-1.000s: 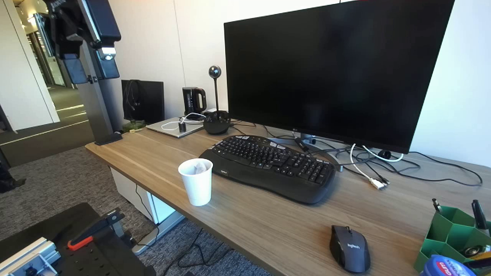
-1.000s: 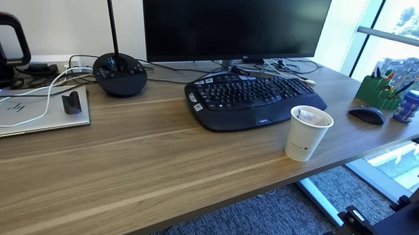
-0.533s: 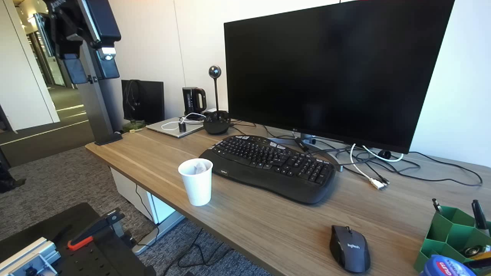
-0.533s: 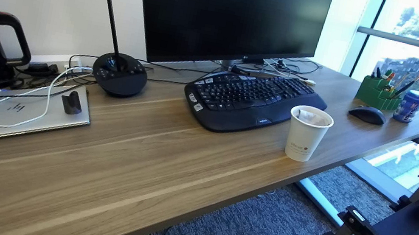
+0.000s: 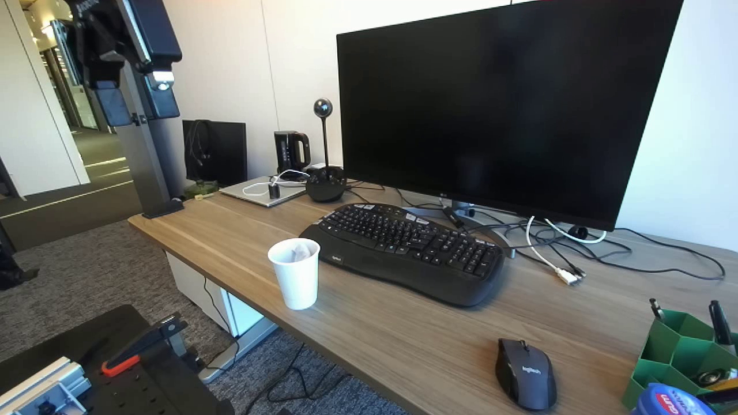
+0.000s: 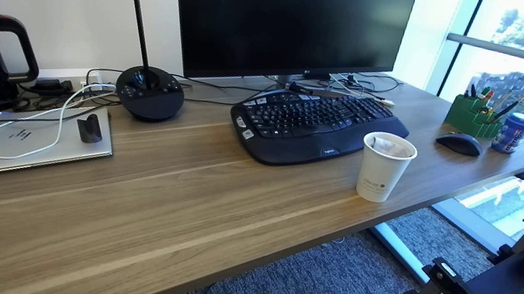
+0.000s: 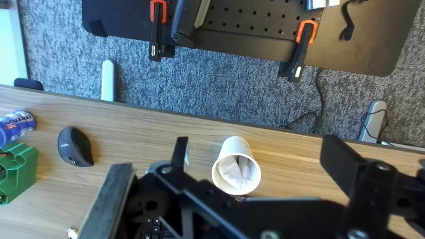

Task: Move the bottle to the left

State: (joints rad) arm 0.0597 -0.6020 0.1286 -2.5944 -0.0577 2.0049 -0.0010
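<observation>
The bottle [image 6: 511,136] is blue with a pale top and stands upright on the wooden desk, beside the green pen holder. An exterior view cuts it at the bottom right corner, showing only the blue bottle's [image 5: 671,400] cap and upper part. At the left edge of the wrist view, the bottle [image 7: 17,125] shows its label and is partly cut off. My gripper [image 7: 254,146] stands wide open with nothing held, well away from the bottle. It hangs high up in an exterior view, where the dark gripper [image 5: 138,109] is at the upper left.
A white paper cup [image 6: 383,168] with crumpled paper inside stands near the front edge of the desk [image 6: 149,202]. The mouse [image 6: 459,143] and green pen holder [image 6: 473,115] are near the bottle. Behind are a keyboard [image 6: 319,127], monitor [image 5: 496,115], webcam stand [image 6: 148,94] and cables.
</observation>
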